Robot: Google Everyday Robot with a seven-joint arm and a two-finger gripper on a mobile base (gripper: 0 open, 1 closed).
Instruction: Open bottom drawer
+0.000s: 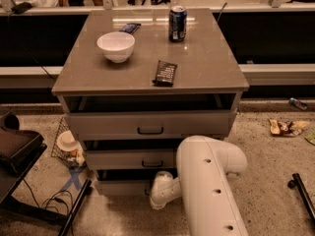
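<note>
The bottom drawer is the lowest of three grey-beige fronts on the cabinet. It stands out a little, with a dark gap above its panel. My gripper sits low at the right part of that front, where the handle lies hidden behind the white wrist. My thick white arm rises from the lower right and covers the drawer's right side. The middle drawer and the top drawer also stand slightly out, each with a black bar handle.
On the cabinet top are a white bowl, a soda can, a dark flat bar and a blue packet. A wire basket and a black stand sit left. Wrappers lie on the floor right.
</note>
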